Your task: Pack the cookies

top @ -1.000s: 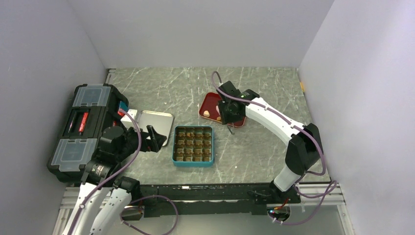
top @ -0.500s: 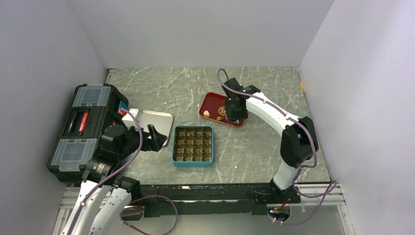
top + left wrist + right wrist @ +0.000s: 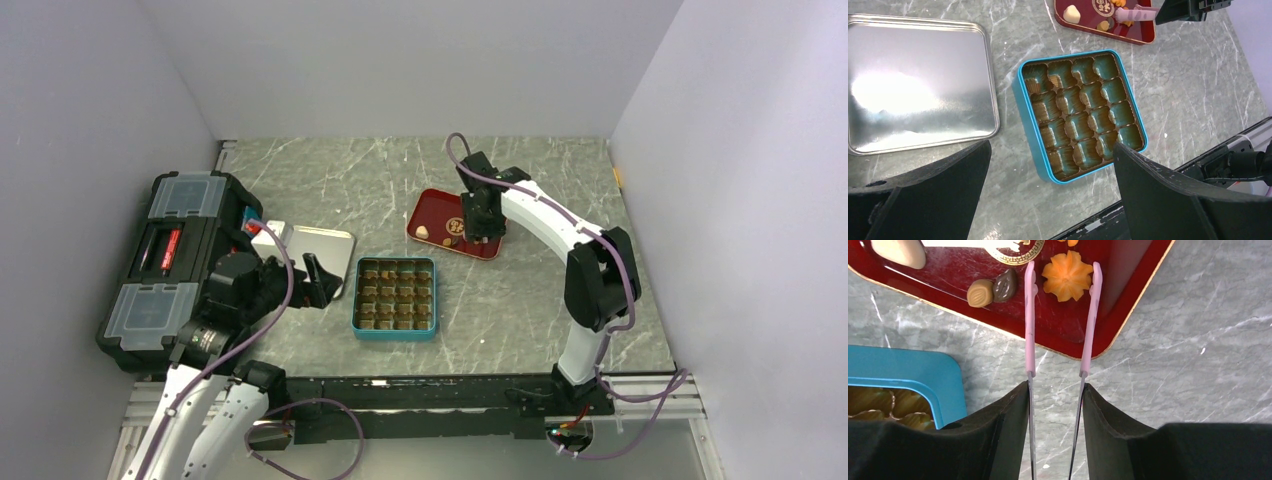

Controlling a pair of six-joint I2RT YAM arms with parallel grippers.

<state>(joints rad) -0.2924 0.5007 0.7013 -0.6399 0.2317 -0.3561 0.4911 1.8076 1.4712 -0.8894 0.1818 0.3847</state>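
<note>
We find the right claw pinching the thin tongs. Their pink prongs stand on either side of an orange flower-shaped cookie on the red tray, at 12 o'clock from the claw. Two small brown pieces lie at 9 o'clock of that cookie, with a pale cream lump beyond them toward 10 o'clock. The left claw hangs spread wide to the left of the teal tin, with the silver lid at the tin's 9 o'clock.
</note>
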